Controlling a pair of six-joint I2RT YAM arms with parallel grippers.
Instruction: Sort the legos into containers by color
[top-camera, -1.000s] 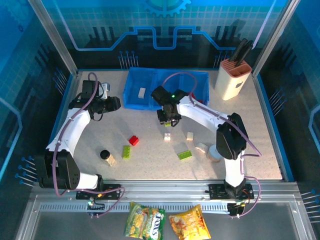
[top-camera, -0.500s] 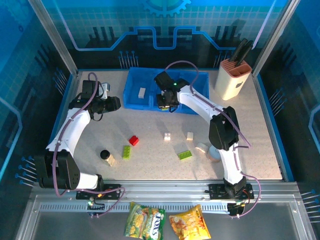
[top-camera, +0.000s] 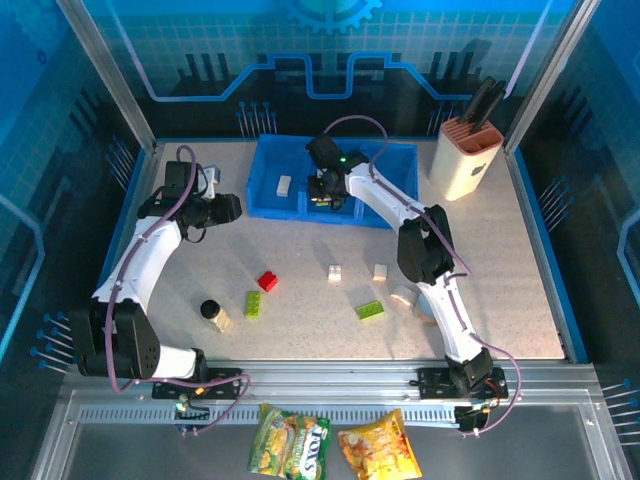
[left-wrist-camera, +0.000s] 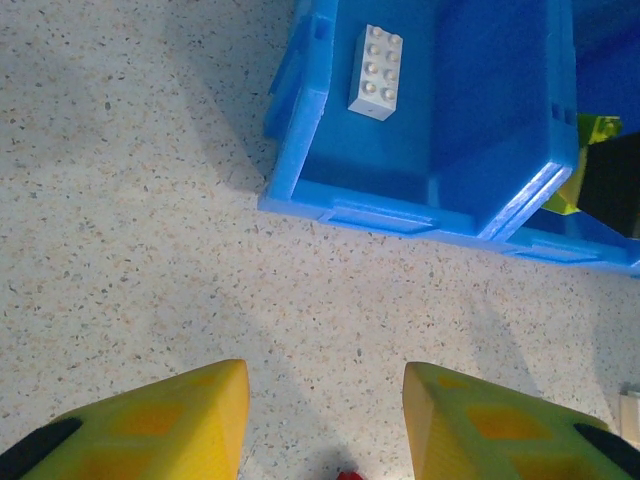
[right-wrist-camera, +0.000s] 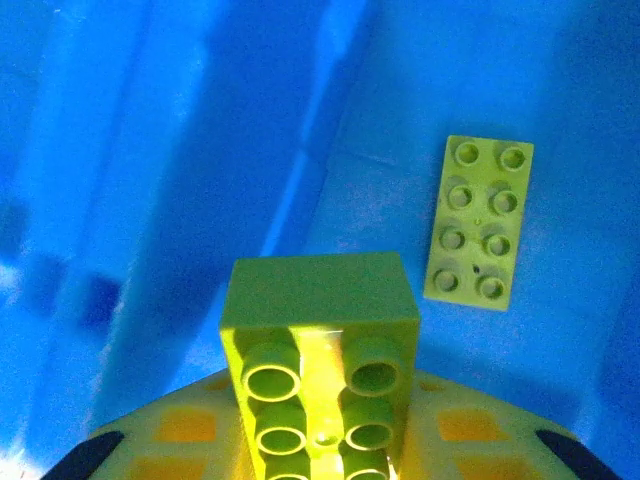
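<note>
brick in tray, bricks before it

Cannot see the near end of the lime brick, cropped by the edge; likewise most of a red brick.

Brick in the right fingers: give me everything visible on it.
The brick is lime green, glossy plastic, two hollow studs wide, studs facing the wrist camera. The right fingers pinch its near end; its far end sticks out over the blue tray, apart from a flat green plate lying there.
</note>
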